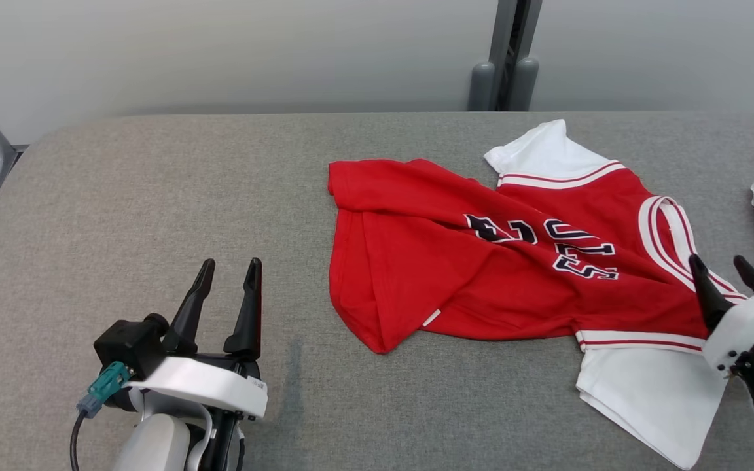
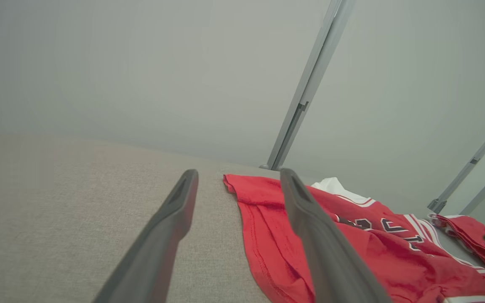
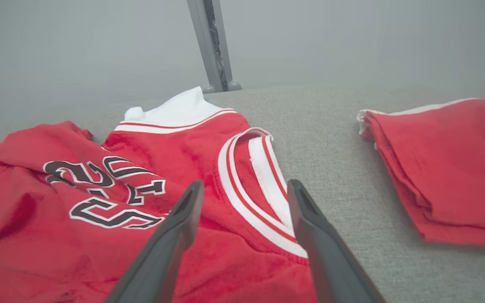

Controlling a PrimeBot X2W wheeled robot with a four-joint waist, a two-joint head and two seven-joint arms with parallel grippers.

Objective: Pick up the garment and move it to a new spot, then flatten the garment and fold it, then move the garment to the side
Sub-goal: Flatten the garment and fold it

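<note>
On table [image 1: 122, 196]: jersey [image 1: 482, 275], rumpled, red, white sleeves
Left gripper [image 1: 230, 271]: fingers apart, well left of jersey
Right gripper [image 1: 724, 268]: fingers apart, over jersey collar

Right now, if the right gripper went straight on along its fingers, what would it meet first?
Probably the red jersey: the right gripper points over its white-striped neckline, with grey table beyond. It is well above the cloth.

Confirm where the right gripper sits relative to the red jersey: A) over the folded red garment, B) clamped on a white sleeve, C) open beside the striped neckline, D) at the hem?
C: the right gripper is open, fingers above the red jersey at its striped collar.
</note>
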